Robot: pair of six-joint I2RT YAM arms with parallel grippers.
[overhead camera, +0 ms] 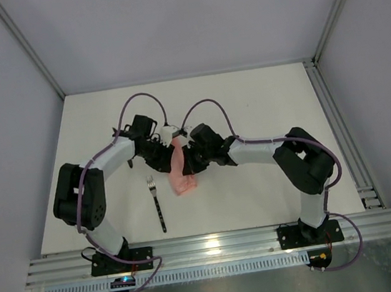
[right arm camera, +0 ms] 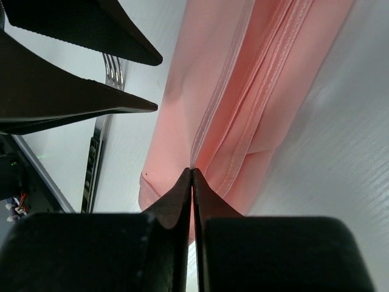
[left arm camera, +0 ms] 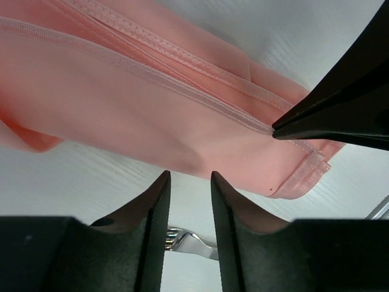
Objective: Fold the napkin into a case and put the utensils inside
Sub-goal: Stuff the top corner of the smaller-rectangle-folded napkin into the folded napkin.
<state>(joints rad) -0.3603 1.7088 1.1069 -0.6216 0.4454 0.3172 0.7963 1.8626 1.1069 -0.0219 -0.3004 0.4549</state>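
Observation:
The pale-pink napkin [overhead camera: 179,171] lies on the table folded into a narrow oblong, its stitched hems running lengthwise [left arm camera: 152,103] [right arm camera: 243,91]. My right gripper [right arm camera: 192,170] is shut, its tips pinching one hem edge of the napkin; in the top view it [overhead camera: 188,163] comes in from the right. My left gripper [left arm camera: 189,174] stands open just beside the napkin's long edge with nothing between its fingers, at the napkin's upper left [overhead camera: 168,149]. The fork [overhead camera: 157,201] lies left of the napkin, tines [right arm camera: 112,70] toward the grippers, and shows between the left fingers [left arm camera: 182,240].
The white table [overhead camera: 262,101] is bounded by grey walls and an aluminium rail [overhead camera: 337,127] on the right. Both arm bases [overhead camera: 124,260] sit at the near edge. The two grippers are close together over the napkin.

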